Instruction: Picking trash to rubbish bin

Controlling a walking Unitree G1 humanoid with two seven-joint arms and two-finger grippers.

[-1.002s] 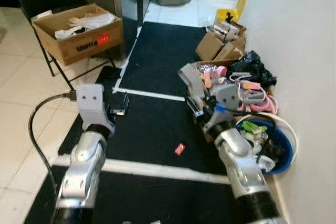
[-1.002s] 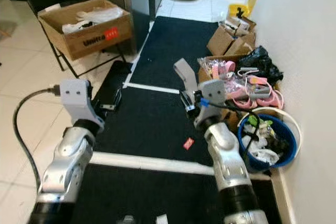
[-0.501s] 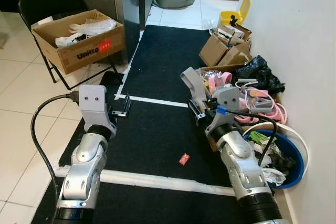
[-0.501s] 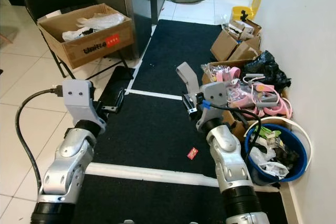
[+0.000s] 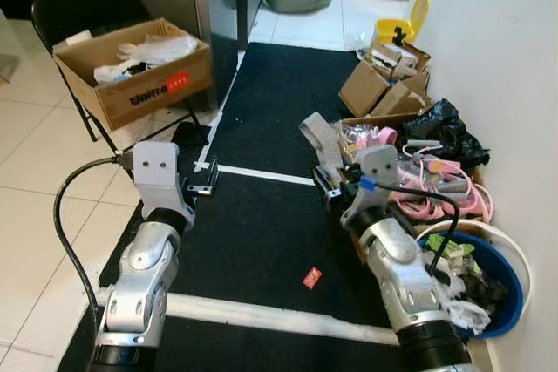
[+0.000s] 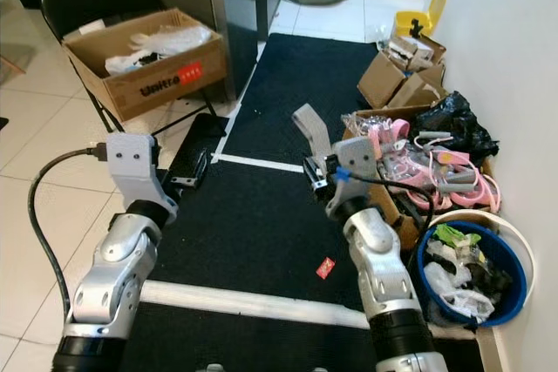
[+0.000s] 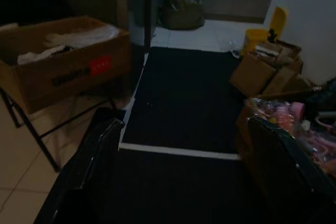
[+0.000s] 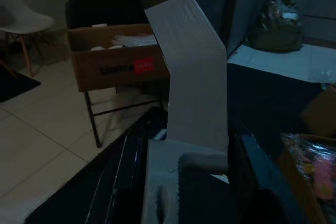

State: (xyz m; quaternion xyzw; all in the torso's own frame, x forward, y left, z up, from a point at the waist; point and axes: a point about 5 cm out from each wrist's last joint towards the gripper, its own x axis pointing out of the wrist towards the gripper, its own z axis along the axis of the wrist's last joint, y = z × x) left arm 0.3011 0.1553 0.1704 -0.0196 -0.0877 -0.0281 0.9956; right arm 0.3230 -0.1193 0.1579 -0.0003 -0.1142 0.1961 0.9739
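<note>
Plastic [image 8: 194, 72], a grey bent bracket, is clenched in my right pincer [image 6: 316, 172]; my wrist view shows its ribbed face up close. Head views add the blue bin [image 6: 514, 289] at four o'clock from it, while my left pincer [image 5: 202, 182] hangs released.

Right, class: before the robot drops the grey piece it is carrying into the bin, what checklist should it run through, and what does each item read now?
1. Right gripper shut on the grey plastic bracket: ok.
2. Blue rubbish bin in view, at the robot's right by the wall: ok.
3. Bracket over the bin: not ok; it is held over the black mat, short of the bin.
4. Room in the bin: cannot tell; trash already lies in it.
5. Left gripper free: ok, open, holding nothing.
6. Red wrapper on the mat: not ok, not yet picked.
</note>
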